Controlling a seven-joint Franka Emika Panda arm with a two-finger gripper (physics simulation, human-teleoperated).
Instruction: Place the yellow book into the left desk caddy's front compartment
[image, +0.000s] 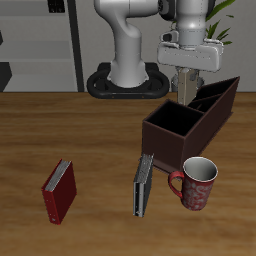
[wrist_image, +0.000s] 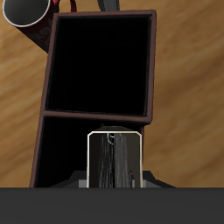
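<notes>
Counter (image: 90, 130) stock, nearest first: red book (image: 58, 190), greyer slim book (image: 143, 185), red mug (image: 197, 183). Behind them is the left desk caddy (image: 222, 105), its front compartment (image: 172, 120) vacant. Above hangs the hand (image: 186, 80), pointing straight down and clamped on the yellow book (wrist_image: 114, 159). The book is held on edge over the section behind the front compartment. Likely light, stiff and smooth-covered, so best pinched across its flat covers.

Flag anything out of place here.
The yellow book, upright in the gripper, hangs over the left desk caddy's section behind the front compartment, not over it. Nothing looks spilled or damaged.
</notes>
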